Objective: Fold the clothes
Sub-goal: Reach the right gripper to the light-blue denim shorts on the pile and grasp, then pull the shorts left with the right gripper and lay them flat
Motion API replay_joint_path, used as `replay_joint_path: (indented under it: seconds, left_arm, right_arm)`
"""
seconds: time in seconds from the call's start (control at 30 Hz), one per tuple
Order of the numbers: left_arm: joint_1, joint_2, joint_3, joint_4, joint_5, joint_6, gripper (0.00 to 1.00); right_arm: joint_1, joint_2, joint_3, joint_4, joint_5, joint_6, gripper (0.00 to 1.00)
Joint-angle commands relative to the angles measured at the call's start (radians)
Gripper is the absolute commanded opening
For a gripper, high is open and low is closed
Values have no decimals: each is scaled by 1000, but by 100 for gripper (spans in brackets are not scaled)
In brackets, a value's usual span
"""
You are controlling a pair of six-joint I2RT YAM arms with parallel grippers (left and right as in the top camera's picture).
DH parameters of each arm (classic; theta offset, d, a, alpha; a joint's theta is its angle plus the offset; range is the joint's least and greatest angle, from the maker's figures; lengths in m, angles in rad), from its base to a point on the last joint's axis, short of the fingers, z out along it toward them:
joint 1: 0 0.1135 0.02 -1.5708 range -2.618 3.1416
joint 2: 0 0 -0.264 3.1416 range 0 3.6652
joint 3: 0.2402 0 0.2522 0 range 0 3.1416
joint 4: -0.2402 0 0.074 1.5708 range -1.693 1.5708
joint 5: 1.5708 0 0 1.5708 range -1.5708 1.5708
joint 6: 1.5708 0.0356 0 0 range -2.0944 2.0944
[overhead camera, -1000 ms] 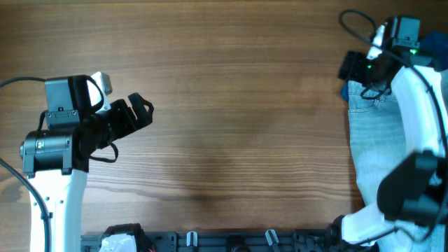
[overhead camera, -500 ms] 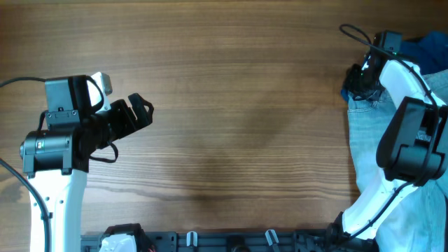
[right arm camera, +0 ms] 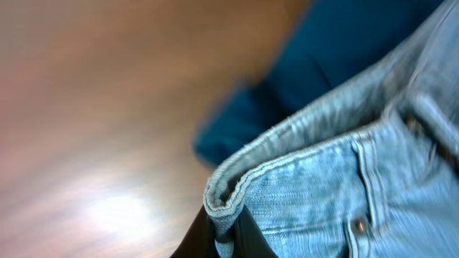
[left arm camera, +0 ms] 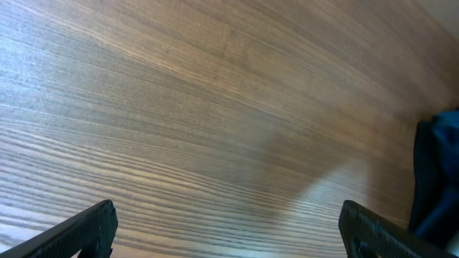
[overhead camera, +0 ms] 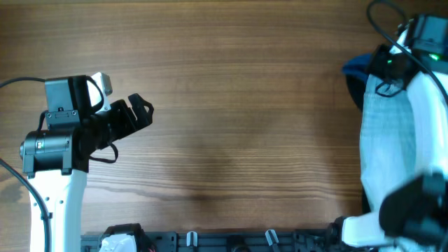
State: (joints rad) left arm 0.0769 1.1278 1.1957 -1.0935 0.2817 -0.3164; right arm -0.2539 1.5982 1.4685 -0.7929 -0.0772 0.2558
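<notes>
The clothes, pale blue denim shorts (overhead camera: 386, 143), lie along the table's right edge in the overhead view, partly under my right arm. My right gripper (overhead camera: 383, 72) holds their far end; in the right wrist view its black fingers (right arm camera: 247, 238) are shut on a stitched denim edge (right arm camera: 228, 199), with a rivet and seam beside it. My left gripper (overhead camera: 140, 114) hovers at the far left, away from the shorts. It is open over bare wood, and its fingertips (left arm camera: 86, 229) show at the bottom corners of the left wrist view.
A dark blue cloth (overhead camera: 355, 68) lies beside the shorts' far end; it also shows behind the denim (right arm camera: 308, 79) and at the right edge of the left wrist view (left arm camera: 439, 172). A black rail (overhead camera: 231, 241) runs along the near table edge.
My right gripper has shut on the shorts' edge and pulled it up and to the right; the fabric has shifted right with it. The left arm has not moved.
</notes>
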Motion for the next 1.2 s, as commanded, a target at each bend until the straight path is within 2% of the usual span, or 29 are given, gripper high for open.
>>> replay_joint_path:
  seconds: [0.0,0.17,0.3,0.43,0.47,0.5,0.57,0.63,0.8,0.83,0.87,0.9,0.93,1.0,1.03,1.07,1.17]
  left_arm:
    - [5,0,21,-4,8,25,98]
    - [5,-36,22,-10,8,25,99]
    - [5,-106,25,-25,8,56,100]
    - [5,-204,73,-72,-56,78,100]
    - [5,-225,80,-76,-60,78,100]
    - [5,-246,83,-77,-60,78,100]
    - [5,-277,83,-80,-60,78,100]
    - [5,-284,83,-86,-60,78,100]
    - [4,-266,83,-93,-59,77,99]
    - [4,-260,83,-93,-59,77,96]
    - [4,-252,83,-93,-58,77,89]
    - [4,-241,83,-95,-54,76,71]
    - [4,-234,83,-95,-52,73,58]
    - [4,-219,83,-94,-30,73,30]
    - [4,-209,83,-93,-16,73,22]
    - [4,-203,83,-94,-8,73,19]
    - [4,-190,83,-105,-5,74,18]
  right_arm:
    - [94,-191,18,21,-264,-27,4]
    - [399,-191,16,48,-291,23,4]
    - [663,-67,16,140,-286,84,4]
    - [925,138,16,291,-297,145,4]
    - [972,180,16,325,-315,138,10]
    - [1027,220,16,354,-328,128,37]
    - [1074,238,16,359,-286,56,39]
    - [1061,220,16,342,-182,60,40]
    - [865,164,16,282,-121,68,40]
    - [805,167,16,260,-121,96,35]
    - [755,181,16,241,-122,126,29]
    - [718,196,15,230,-121,148,29]
    - [686,212,15,227,-122,167,29]
    - [632,267,15,236,-121,252,15]
    - [616,302,15,249,-122,296,7]
    - [608,333,15,260,-122,333,4]
    - [601,451,15,298,-127,453,4]
